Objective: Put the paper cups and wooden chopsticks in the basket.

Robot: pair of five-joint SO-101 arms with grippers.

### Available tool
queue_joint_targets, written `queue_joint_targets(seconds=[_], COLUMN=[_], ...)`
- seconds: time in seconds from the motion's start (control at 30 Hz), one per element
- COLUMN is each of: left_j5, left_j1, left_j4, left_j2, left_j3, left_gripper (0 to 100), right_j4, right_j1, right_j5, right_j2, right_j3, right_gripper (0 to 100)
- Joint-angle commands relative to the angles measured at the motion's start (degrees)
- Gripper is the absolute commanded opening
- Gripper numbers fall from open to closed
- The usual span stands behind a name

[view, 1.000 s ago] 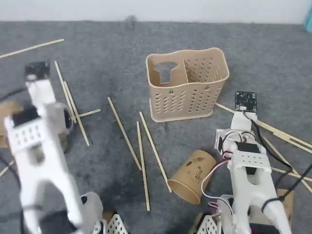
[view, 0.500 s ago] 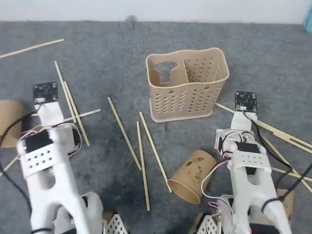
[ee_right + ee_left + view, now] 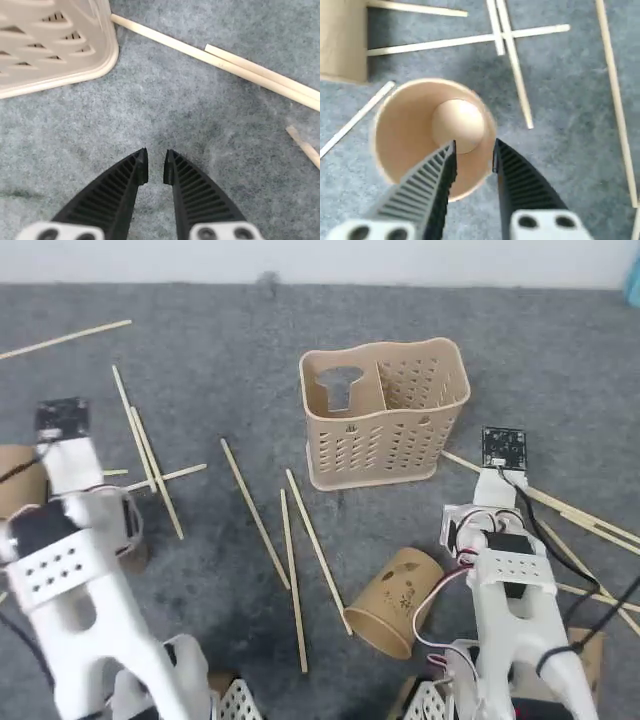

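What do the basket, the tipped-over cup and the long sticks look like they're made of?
Basket: likely moulded plastic, matte beige, with regular slot holes.
Tipped-over cup: paper, matte brown, with a printed pattern.
Sticks: pale wood or perhaps bamboo, bare-looking; the grain is too fine to see.

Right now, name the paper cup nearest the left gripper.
The upright cup directly below the left gripper, its mouth facing the wrist camera; the printed cup lies tipped by the right arm.

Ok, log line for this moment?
left end effector: open, astride rim of upright brown paper cup | right end effector: slightly open, over grey carpet | beige plastic basket: looks empty
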Motion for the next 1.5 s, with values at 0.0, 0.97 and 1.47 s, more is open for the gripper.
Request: queue_joint_targets(seconds=[0.0, 0.97, 1.47], left_j5=[-2.2, -2.5, -2.5], left_j1=[-0.9, 7.9, 4.1], left_j4=[1.0, -0.4, -14.2], left_j2=[-1.6, -1.8, -1.8], left_j3=[-2.6, 0.8, 12.2], left_gripper=[11, 12, 9], right_j4=[0.3, 0.0, 0.1], right_j1=[-0.1, -0.2, -0.2], right_j5=[-0.3, -0.3, -0.3], right_j2=[-1.9, -2.0, -2.0], right_j3=[-0.3, 0.4, 0.4], right_gripper=[7.5, 7.5, 7.5])
